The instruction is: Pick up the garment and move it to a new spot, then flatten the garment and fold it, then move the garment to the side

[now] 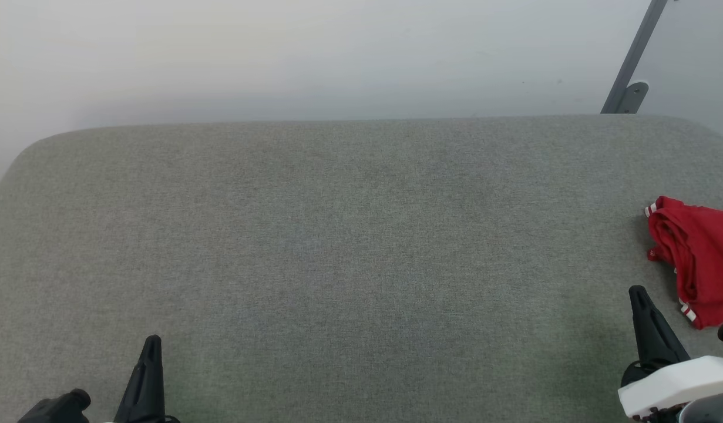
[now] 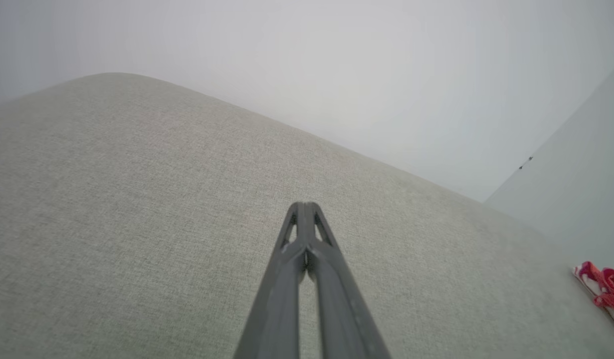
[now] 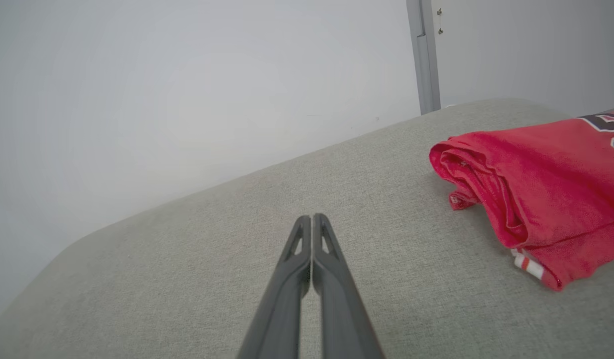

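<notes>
The garment (image 1: 699, 258), a red shirt with red-and-white striped trim, lies folded into a bundle at the right edge of the grey fabric surface (image 1: 349, 247). Black white-outlined lettering shows on the garment (image 3: 546, 179) in the right wrist view, and a small part of the garment (image 2: 606, 289) shows at the far right of the left wrist view. My right gripper (image 1: 638, 292) is shut and empty, just left of the bundle and apart from it. My left gripper (image 1: 152, 341) is shut and empty at the lower left, far from the shirt. Both fingertip pairs (image 2: 305, 205) (image 3: 311, 218) press together over bare fabric.
A pale wall runs behind the surface's far edge. A grey metal post with a bracket (image 1: 631, 76) stands at the back right. The surface has rounded far corners, and its wide middle is bare grey fabric.
</notes>
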Tool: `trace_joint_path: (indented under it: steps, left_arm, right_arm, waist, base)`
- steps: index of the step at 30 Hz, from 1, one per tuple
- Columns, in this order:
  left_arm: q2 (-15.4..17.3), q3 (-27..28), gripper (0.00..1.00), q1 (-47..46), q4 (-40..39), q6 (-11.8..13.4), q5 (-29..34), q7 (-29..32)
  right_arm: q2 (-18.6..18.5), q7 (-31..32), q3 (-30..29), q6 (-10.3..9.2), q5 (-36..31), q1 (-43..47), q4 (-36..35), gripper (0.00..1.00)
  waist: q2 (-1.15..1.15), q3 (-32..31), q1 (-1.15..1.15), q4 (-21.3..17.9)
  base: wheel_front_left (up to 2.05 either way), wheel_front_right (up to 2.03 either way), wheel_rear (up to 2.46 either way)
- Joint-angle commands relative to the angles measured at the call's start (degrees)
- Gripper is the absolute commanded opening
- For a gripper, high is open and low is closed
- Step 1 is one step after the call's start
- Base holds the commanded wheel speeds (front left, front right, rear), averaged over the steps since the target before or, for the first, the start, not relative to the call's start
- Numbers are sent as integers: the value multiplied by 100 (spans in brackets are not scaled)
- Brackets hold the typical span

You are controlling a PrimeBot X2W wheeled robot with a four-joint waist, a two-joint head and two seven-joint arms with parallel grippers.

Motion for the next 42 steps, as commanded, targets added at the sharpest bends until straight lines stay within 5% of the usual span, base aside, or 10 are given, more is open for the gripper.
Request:
trace_joint_path:
  steps: [1,42]
  left_arm:
    - [25,46,0,-190,-41,4,-309,66]
    - [-214,189,0,-839,315,1,-3227,853]
  right_arm:
    - [-6,51,-23,-2,300,-188,-34,0]
    - [308,462,-60,-5,3121,-545,352,0]
  waist:
    - [0,-2,0,-5]
    - [0,-34,0,-94]
  base:
    - [0,0,0]
    - [0,0,0]
